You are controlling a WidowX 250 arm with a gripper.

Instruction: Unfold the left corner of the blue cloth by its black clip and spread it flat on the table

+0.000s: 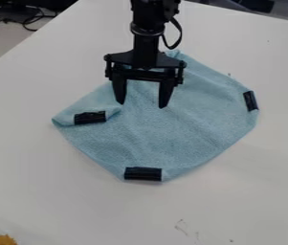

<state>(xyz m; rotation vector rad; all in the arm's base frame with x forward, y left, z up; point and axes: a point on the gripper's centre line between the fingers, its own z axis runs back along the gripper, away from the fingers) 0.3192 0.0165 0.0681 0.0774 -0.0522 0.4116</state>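
Observation:
The black gripper [142,104] hangs over the upper left part of a light blue cloth [178,129], its two fingers apart and pointing down, with nothing between them but the cloth below. Whether the tips touch the cloth I cannot tell. Black tape wraps the cloth's edge at the right [250,101] and at the bottom [143,173]. Another black tape piece [90,117] lies at the left, where the cloth's corner is folded inward. The cloth's far corner is partly hidden behind the gripper.
The cloth lies on a white table [248,191]. At the bottom left corner of the view is an orange-yellow object [4,239] beside something black. Dark cables [27,20] lie beyond the table's edge at the upper left.

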